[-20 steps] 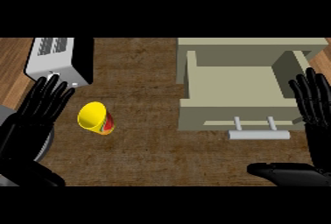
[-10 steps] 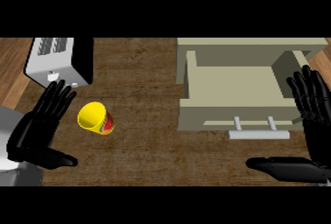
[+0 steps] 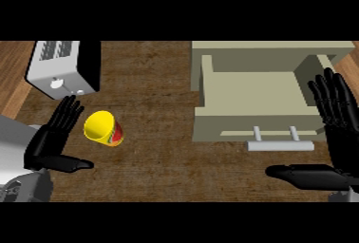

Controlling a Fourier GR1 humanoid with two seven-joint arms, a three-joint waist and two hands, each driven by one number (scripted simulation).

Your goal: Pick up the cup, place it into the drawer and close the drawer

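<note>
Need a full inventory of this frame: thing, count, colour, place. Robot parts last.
cup: 1, yellow with red band, standing upright on the counter at left, just right of the left hand
toaster: 1, white and black, upper left
drawer: 1, beige, pulled open at upper right, nothing visible inside
drawer handle: 1, pale grey, on the drawer front
counter: 1, dark brown wood grain
left hand: 1, black, open, beside the cup
right hand: 1, black, open, at right edge beside the drawer
</note>
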